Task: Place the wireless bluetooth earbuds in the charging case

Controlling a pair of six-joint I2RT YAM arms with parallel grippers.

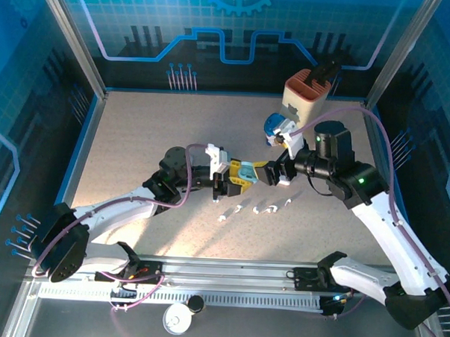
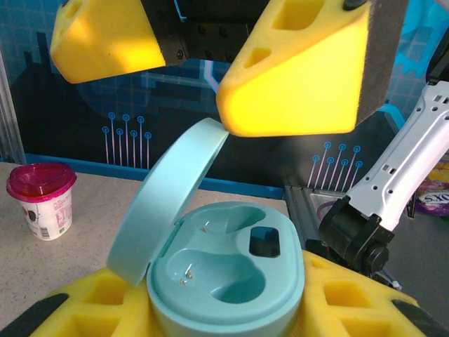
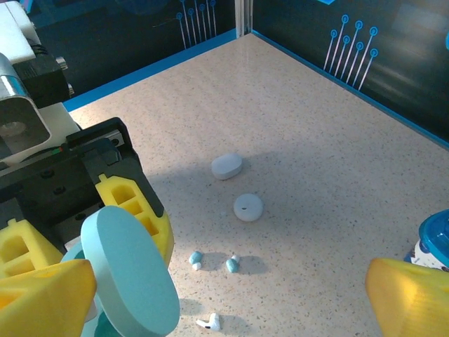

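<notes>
Grip on the charging case (image 2: 231, 281): the left gripper (image 1: 236, 181) clamps the pale teal case by its base between yellow foam pads (image 2: 323, 274), above the middle of the table (image 1: 137, 135). The hinged lid (image 2: 168, 200) stands raised and tilted back. Two moulded wells face up, with metal contact pins visible in them. The right gripper (image 1: 274, 174) faces the case from the right, just beside it, its jaws spread wide with nothing between them. One of its yellow fingertips (image 2: 295, 77) hangs just above the lid's edge. The wireless bluetooth earbuds (image 1: 239, 209) lie loose on the table in a short row, nearer the arm bases than the grippers are. In the right wrist view, two of them are pale blue and one is white. Two white pebble-shaped cases (image 3: 226, 166) lie near them on the table, apart from each other.
</notes>
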